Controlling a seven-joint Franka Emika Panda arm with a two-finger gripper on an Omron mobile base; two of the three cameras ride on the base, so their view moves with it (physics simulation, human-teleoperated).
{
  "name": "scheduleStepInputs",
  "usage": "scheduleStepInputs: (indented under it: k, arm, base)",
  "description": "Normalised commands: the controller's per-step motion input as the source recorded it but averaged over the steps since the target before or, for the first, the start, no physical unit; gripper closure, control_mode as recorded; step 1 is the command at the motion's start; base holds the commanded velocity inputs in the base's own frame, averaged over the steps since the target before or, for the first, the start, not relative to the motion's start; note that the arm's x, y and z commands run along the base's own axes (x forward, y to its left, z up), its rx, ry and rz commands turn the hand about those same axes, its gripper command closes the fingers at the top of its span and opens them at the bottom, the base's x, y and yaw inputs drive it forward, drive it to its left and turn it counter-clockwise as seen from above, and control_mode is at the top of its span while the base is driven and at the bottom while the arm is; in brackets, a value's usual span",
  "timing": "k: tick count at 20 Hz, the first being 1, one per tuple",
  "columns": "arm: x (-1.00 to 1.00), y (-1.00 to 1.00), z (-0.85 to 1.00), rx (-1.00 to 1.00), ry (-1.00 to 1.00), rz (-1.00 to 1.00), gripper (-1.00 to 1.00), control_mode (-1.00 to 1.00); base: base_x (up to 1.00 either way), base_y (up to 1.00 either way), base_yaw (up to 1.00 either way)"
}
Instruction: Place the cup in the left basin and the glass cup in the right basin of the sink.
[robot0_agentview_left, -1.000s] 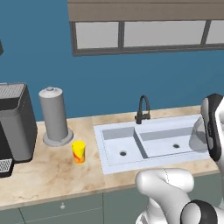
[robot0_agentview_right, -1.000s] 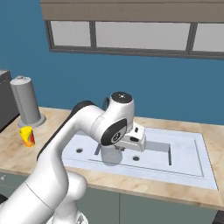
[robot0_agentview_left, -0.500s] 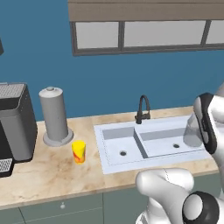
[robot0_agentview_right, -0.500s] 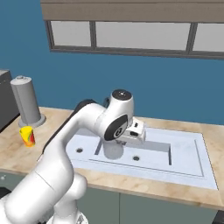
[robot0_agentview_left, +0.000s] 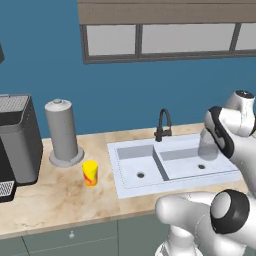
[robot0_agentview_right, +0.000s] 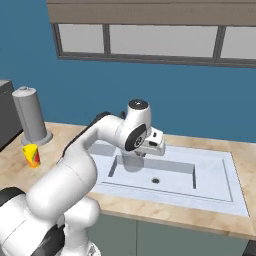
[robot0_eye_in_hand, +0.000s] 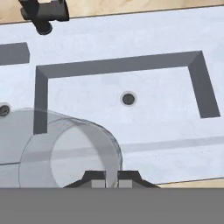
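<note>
Gripping the rim of the glass cup (robot0_eye_in_hand: 65, 148), the gripper (robot0_eye_in_hand: 111, 177) has its jaws pinched almost together on the thin wall, as the hand view shows. In the left base view the glass cup (robot0_agentview_left: 207, 145) hangs off the floor above the right basin (robot0_agentview_left: 192, 162), towards that basin's right part. In the right base view the tumbler (robot0_agentview_right: 132, 161) sits beneath the hand, over the left end of the same basin (robot0_agentview_right: 160, 175). The basin's round drain (robot0_eye_in_hand: 128, 99) lies uncovered beyond the tumbler.

The left basin (robot0_agentview_left: 137, 167) holds nothing. The sink (robot0_agentview_left: 117, 170) rim is flat and pale.

The cup (robot0_agentview_left: 90, 173), yellow with red-orange marks, stands upright on the counter (robot0_agentview_left: 45, 195), left of the sink and well apart from it.

Farther back, a tall grey cylinder (robot0_agentview_left: 62, 132) on a round base stands behind the cup. A dark appliance (robot0_agentview_left: 15, 145) occupies the far left. The black faucet (robot0_agentview_left: 163, 125) rises at the sink's far rim, between the two basins.
</note>
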Motion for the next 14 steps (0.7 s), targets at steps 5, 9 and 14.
scheduleStepInputs:
  k: [5,9,14]
  arm:
    - [0.64,0.00,-0.29,0.00,0.00,0.00,1.00,-1.00]
    - [0.53,0.00,-0.36,0.00,0.00,0.00,1.00,-1.00]
    - [0.39,0.00,-0.38,0.00,0.00,0.00,1.00,-1.00]
  base:
    - [0.00,0.00,0.00]
    - [0.00,0.00,0.00]
    - [0.00,0.00,0.00]
